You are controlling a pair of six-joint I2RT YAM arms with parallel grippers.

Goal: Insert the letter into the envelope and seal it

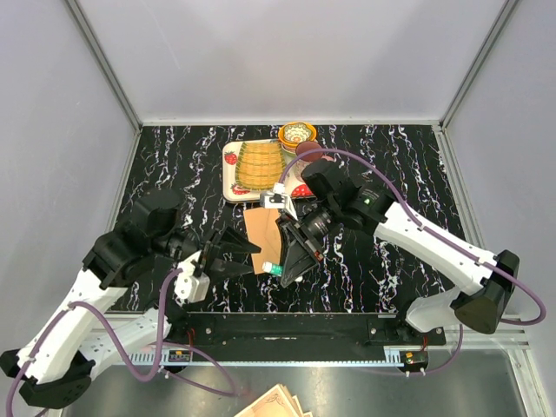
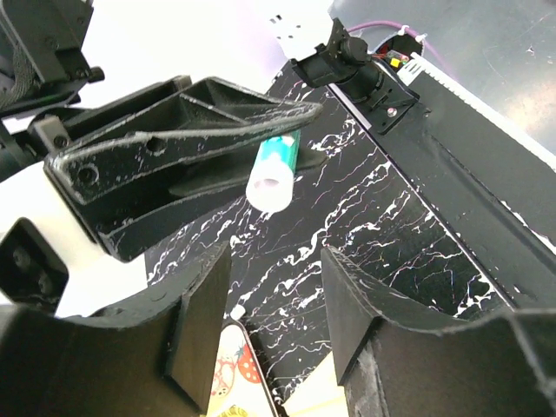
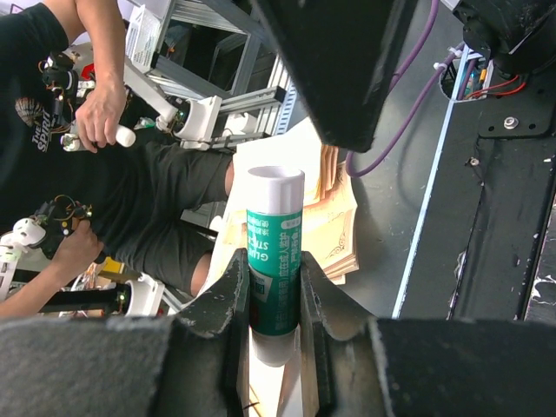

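Two fingers of the right gripper (image 3: 276,282) clamp a green-and-white glue stick (image 3: 275,230), its long axis aimed white end first at the left gripper (image 2: 276,261), whose jaws stand part open and empty just short of it. Below them the envelope (image 1: 258,228) lies flat; the letter I can't make out.
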